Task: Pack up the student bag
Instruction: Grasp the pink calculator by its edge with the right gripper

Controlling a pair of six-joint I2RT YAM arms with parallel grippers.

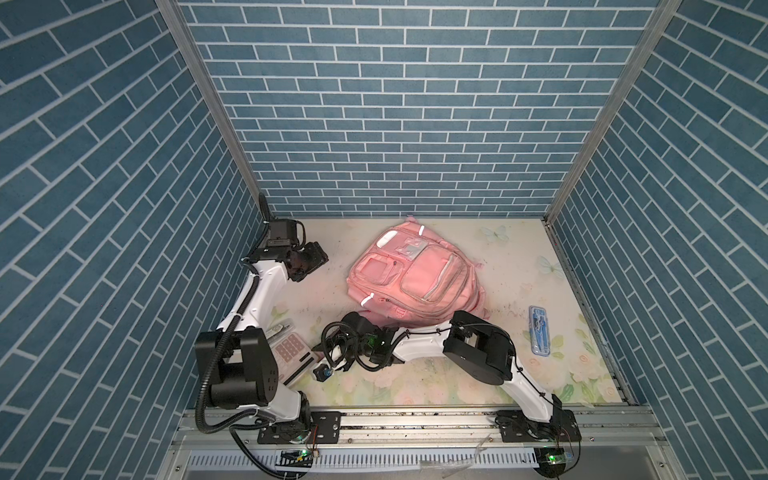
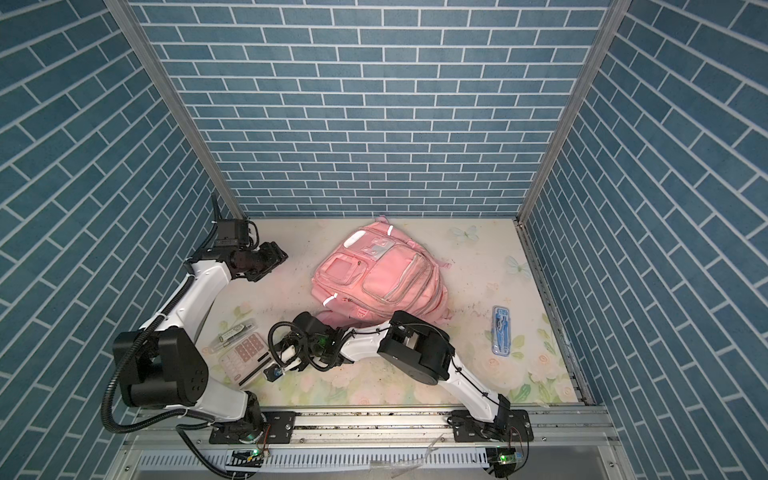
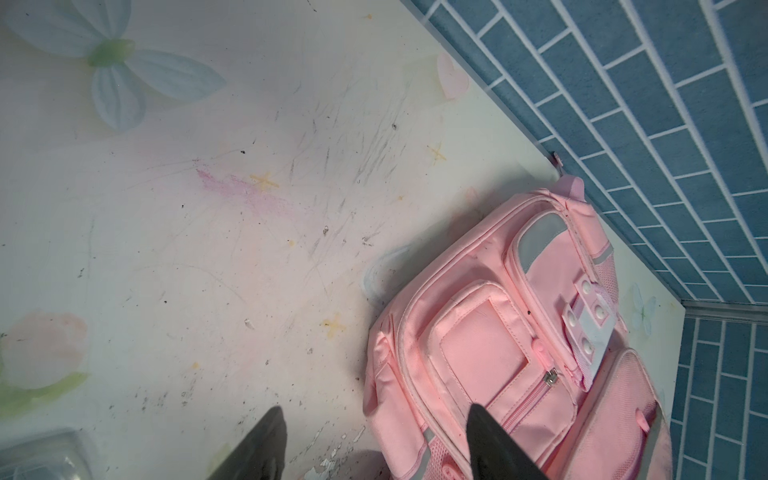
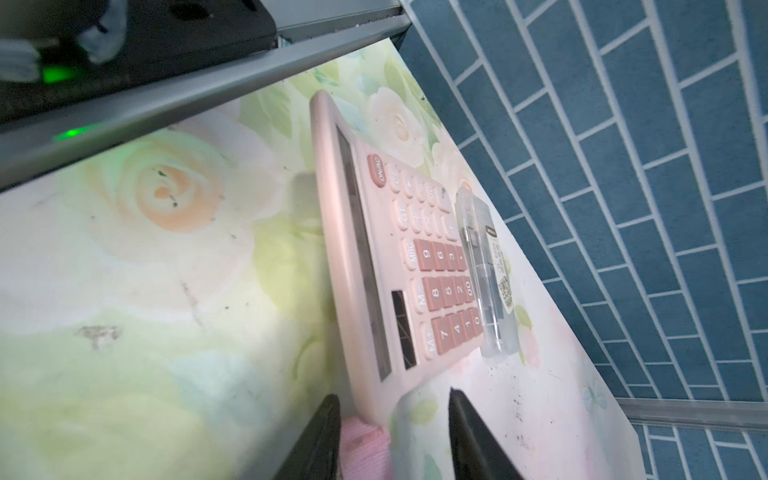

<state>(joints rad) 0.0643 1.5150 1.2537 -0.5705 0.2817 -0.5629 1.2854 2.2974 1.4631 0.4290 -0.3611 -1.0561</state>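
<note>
Toward the table's [image 1: 519, 266] back, both top views show the soft pink fabric backpack [image 1: 415, 278] near the left gripper [image 1: 313, 265], apart from the right gripper [image 1: 316, 362]. Left wrist view: fingers [image 3: 262, 444] spread, empty. Right wrist view: jaws parted around a pink plastic calculator's [image 4: 374, 270] end; keys read "ON/AC", "MRC", "M+".

The student bag [image 1: 415, 278] and calculator [image 4: 415, 257] are pink, the tabletop [image 1: 415, 386] floral, the walls [image 1: 415, 104] blue brick.

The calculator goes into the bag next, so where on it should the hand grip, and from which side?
On the pink calculator, probably the bare short edge nearest the right hand, pinched across its thin body, coming in low along the table. It lies flat, too wide to span, and the clear pen box crowds one long edge.
</note>
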